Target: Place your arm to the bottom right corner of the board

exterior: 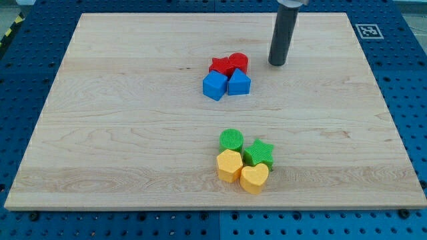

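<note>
The wooden board (133, 133) serves as the reference surface; it lies on a blue perforated table (27, 60).

My tip (277, 64) rests on the board in its upper half, toward the view's right of centre. The rod rises straight to the view's top edge. It is a plain rod with no jaws, so nothing opens or closes, and it clamps nothing. It touches no block.

The board's bottom right corner (419, 205), the target location, lies well apart from my tip, toward the view's lower right.

Upper cluster, just to the view's left of my tip:
- red star block (219, 65) and red cylinder block (239, 63), side by side, touching.
- blue cube block (215, 86) and blue triangular block (239, 84), directly below the red pair and against it.

Lower cluster, near the board's bottom edge, centre:
- green cylinder block (231, 140) at the top.
- green star block (259, 153) to its lower right.
- yellow hexagonal block (229, 165) below the green cylinder.
- yellow heart block (254, 178) to the right of the hexagon, closest to the bottom edge.

A black-and-white marker tag (369, 31) sits beyond the board's top right corner.
</note>
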`<control>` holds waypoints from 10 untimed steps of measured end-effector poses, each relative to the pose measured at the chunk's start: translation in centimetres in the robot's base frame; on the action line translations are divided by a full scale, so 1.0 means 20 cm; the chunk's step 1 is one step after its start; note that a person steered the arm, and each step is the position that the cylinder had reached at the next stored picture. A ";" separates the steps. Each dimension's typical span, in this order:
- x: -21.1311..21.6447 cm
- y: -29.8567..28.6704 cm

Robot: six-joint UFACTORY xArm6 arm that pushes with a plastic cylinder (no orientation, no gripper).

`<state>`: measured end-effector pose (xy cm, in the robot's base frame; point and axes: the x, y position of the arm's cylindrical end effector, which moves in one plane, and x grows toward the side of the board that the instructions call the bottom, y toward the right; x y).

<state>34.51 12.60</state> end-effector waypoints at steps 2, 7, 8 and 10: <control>0.03 0.21; 0.34 0.37; 0.49 0.42; 0.59 0.43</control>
<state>46.24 21.20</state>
